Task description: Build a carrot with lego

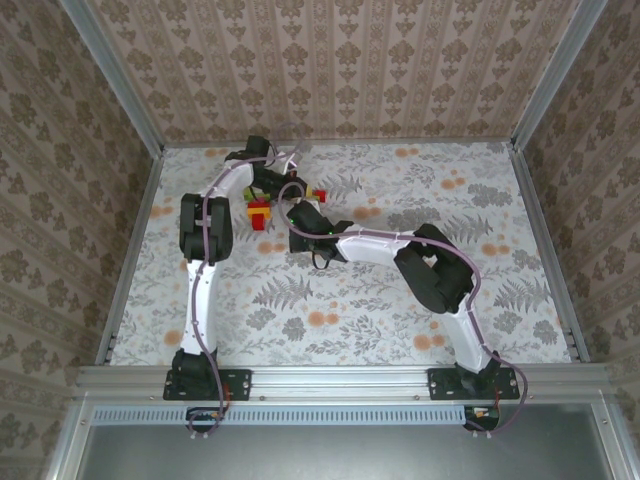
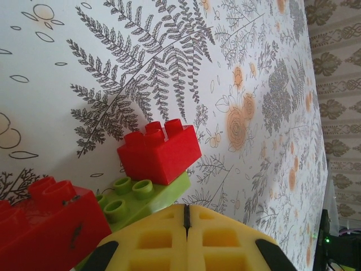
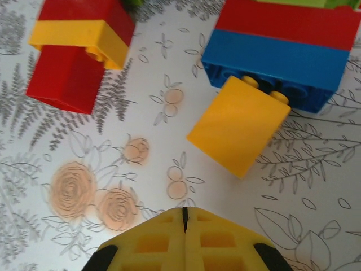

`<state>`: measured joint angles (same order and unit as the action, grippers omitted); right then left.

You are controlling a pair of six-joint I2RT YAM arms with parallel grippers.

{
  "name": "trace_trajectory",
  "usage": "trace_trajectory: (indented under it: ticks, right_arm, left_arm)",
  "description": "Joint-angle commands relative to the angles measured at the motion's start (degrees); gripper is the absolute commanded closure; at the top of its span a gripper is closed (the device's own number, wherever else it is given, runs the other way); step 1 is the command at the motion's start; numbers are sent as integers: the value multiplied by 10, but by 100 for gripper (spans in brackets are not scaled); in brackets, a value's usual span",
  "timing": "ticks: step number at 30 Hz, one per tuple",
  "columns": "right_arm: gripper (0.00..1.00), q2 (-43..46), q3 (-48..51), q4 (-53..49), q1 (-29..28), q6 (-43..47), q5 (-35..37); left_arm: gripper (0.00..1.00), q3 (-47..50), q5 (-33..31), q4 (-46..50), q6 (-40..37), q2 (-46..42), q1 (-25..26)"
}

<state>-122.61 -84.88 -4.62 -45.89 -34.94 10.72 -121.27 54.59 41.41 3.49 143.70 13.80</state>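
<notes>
Here, lego [image 1: 260,212] loose on tbl [image 1: 400,300]

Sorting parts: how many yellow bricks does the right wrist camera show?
2: upper-left yellow brick joined to the red stack; loose yellow brick beside the blue brick. Others may be hidden.

Ahead of the left pincer [image 2: 186,223]: two red bricks [image 2: 161,152] and one green brick [image 2: 141,195]. Ahead of the right pincer [image 3: 184,217] there are two yellow bricks [image 3: 240,127], one blue brick [image 3: 282,62] and three red blocks [image 3: 67,76] — though the two on its left may be one piece. Two pincers in all.
</notes>
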Motion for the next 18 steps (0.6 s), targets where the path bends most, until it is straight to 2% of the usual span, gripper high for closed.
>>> trace_trajectory:
  ticks: [1,18]
  right_arm:
    - [98,-14,-20,-23,2,-10,26]
    - [98,-49,-30,-5,23,-14,36]
  left_arm:
    - [100,-17,0,17,-16,1,0]
    - [100,-56,-15,58,-32,30,6]
